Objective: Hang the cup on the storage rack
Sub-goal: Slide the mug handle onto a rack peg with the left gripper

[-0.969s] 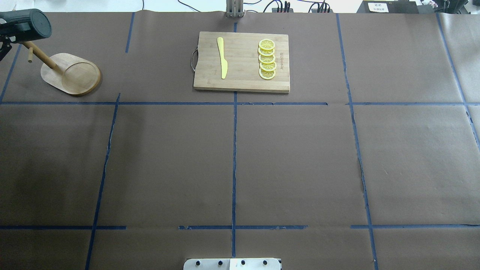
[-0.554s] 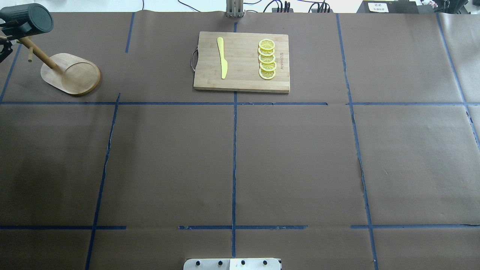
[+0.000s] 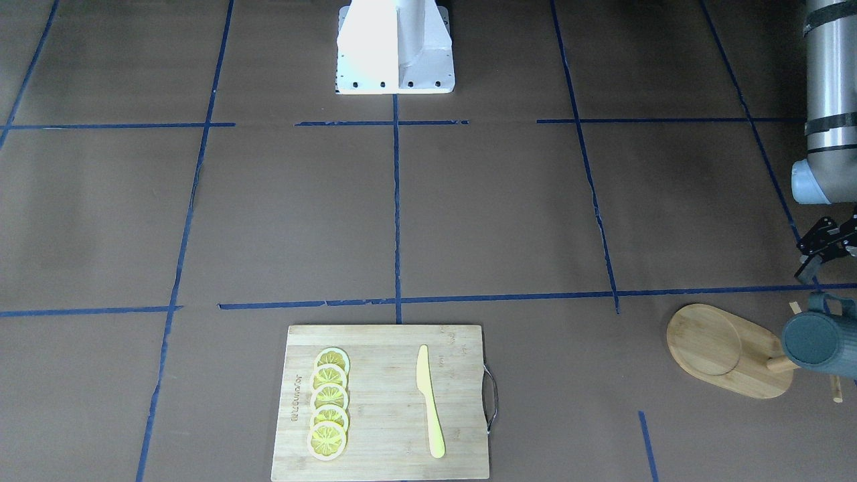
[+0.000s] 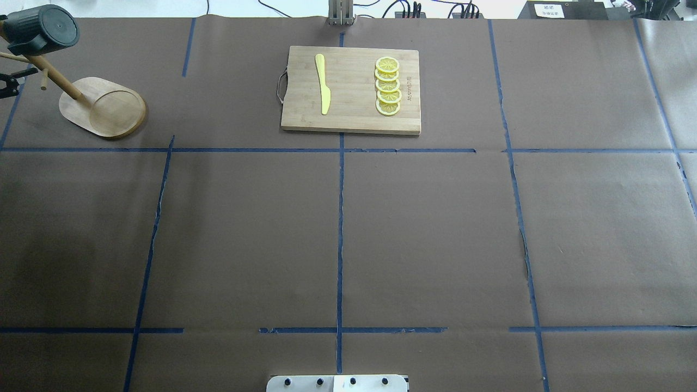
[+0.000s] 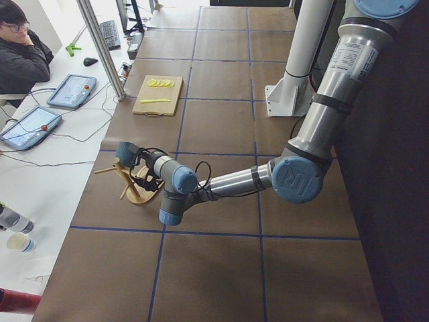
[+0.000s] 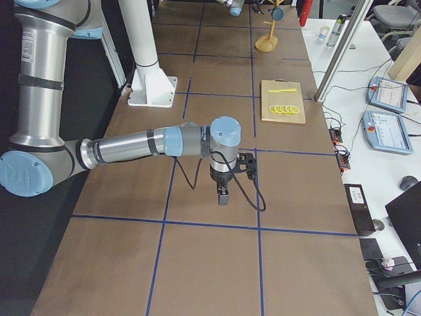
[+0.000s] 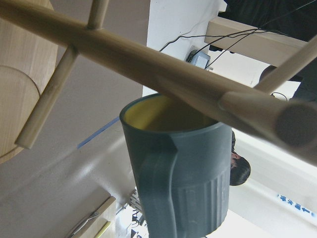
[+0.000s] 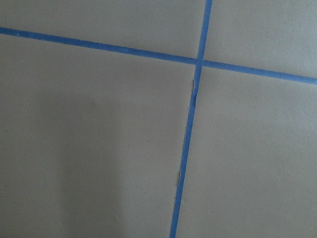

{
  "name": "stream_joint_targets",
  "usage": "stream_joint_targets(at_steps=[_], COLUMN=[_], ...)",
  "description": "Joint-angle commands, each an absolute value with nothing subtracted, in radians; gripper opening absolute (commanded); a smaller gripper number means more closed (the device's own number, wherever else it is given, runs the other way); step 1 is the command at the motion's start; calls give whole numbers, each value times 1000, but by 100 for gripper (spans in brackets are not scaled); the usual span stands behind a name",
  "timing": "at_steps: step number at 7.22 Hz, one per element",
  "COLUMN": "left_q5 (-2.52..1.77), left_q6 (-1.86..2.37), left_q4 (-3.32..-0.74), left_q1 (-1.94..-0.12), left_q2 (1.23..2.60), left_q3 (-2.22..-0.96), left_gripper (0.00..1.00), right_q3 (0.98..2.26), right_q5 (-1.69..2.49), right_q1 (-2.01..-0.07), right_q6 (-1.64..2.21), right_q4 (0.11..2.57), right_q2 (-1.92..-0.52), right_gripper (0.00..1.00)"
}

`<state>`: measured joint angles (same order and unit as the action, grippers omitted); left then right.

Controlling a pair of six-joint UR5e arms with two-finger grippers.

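While the cup hangs on the storage rack, seemingly rigid, light, breakable and best gripped at its handle, the left hand gapes wide, empty.

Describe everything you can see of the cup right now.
The cup is a dark teal-grey mug, ribbed on its lower wall, yellow inside, with a loop handle; it looks ceramic. It hangs tipped on its side at the top of the rack, its flat bottom toward the overhead camera. Just where a peg catches it is hidden. The left gripper is apart from it, and only the rack touches it.
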<state>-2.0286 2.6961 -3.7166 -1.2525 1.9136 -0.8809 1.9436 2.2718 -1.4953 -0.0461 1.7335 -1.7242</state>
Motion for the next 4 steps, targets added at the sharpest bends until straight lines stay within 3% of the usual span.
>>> stream_joint_targets(at_steps=[1,4], left_q5=[-2105,-2355], left_q6=[2551,2216], left_q4=[-3743,-3735], left_q1=[-1256,-1305], left_q2=[1905,1879], left_q3=[-884,-910], left_gripper=[100,100], right_q3=[1944,1944], right_q5=[2273,2275], right_q1=[-1494,-1494], right_q6=[-45,-46], right_q4=[1735,1733], right_q2=[-1724,-1726], right_gripper=[100,100])
